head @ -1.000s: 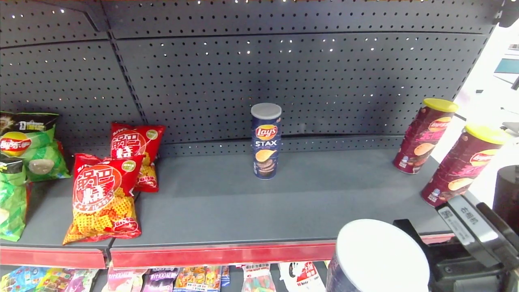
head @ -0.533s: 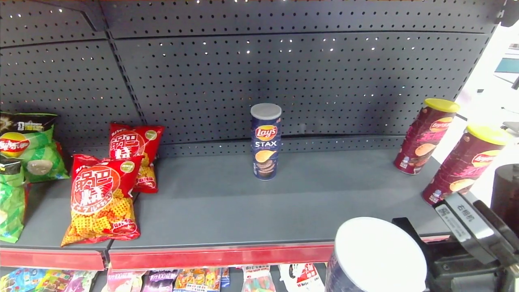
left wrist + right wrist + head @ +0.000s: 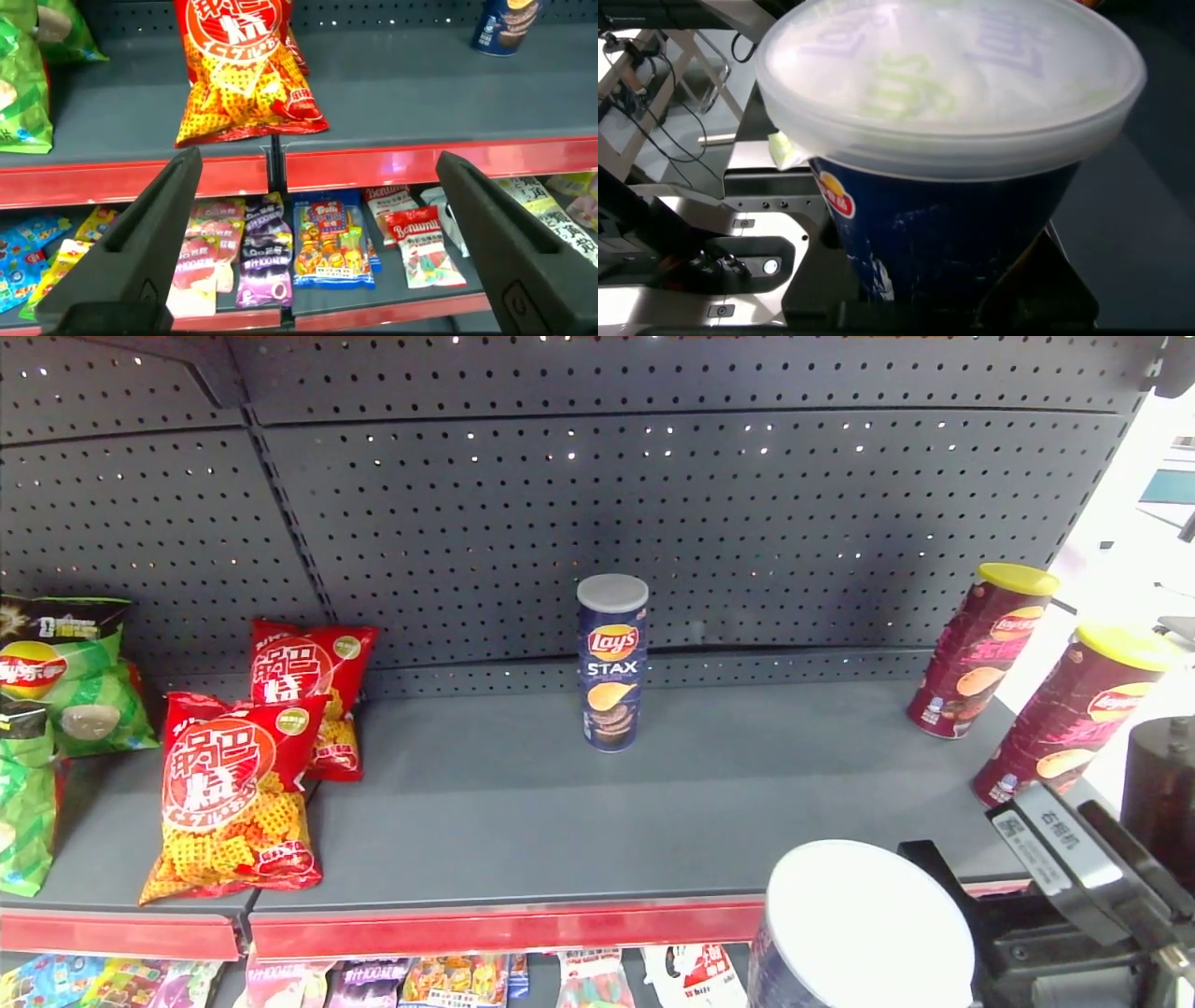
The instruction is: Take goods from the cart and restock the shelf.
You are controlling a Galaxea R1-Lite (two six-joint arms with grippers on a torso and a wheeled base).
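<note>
My right pincer (image 3: 934,905) grips a blue white-lidded can (image 3: 868,924) short of the shelf (image 3: 523,803) lip ahead, left pincer (image 3: 318,163) gapes wide and empty; a matching can (image 3: 612,663) stands beyond, so placing is not yet done.

Harsh white light washes out the head view's right edge beside the dark grey metal shelf (image 3: 523,821). Bright pinpoints shine through its dark perforated back panel (image 3: 653,523).

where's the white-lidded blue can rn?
Head view, bottom right: the white-lidded blue can is held in the right gripper, just in front of the shelf's red edge.
</note>
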